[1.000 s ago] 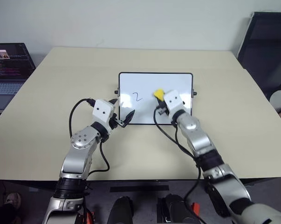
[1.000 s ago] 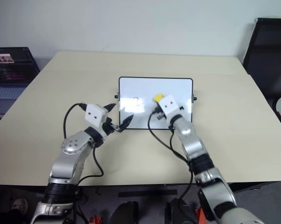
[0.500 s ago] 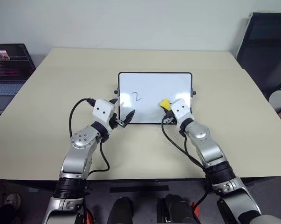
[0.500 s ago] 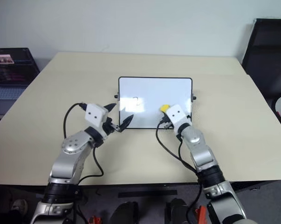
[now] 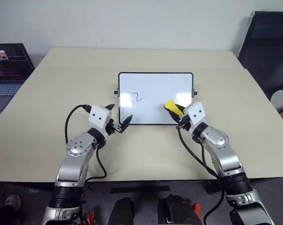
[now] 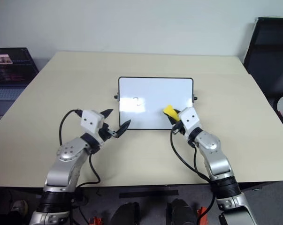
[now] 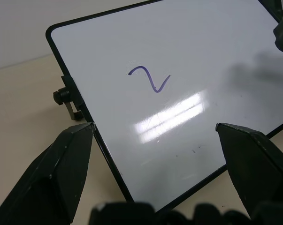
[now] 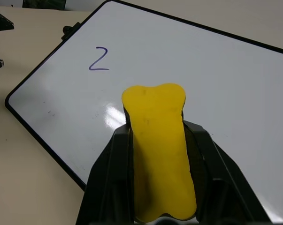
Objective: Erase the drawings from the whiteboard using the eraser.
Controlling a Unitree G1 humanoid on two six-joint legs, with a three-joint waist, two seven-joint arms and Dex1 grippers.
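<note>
Gripping the eraser, right tool overhangs whiteboard's near-right edge.

so count-wise: one whiteboard, one drawing left on it, a "2", one yellow eraser, two grippers, one table, one laptop, one black chair

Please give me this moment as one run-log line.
right gripper: shut on eraser, over whiteboard lower right | left gripper: open, at board's lower-left corner | drawings: "2" remains
</note>
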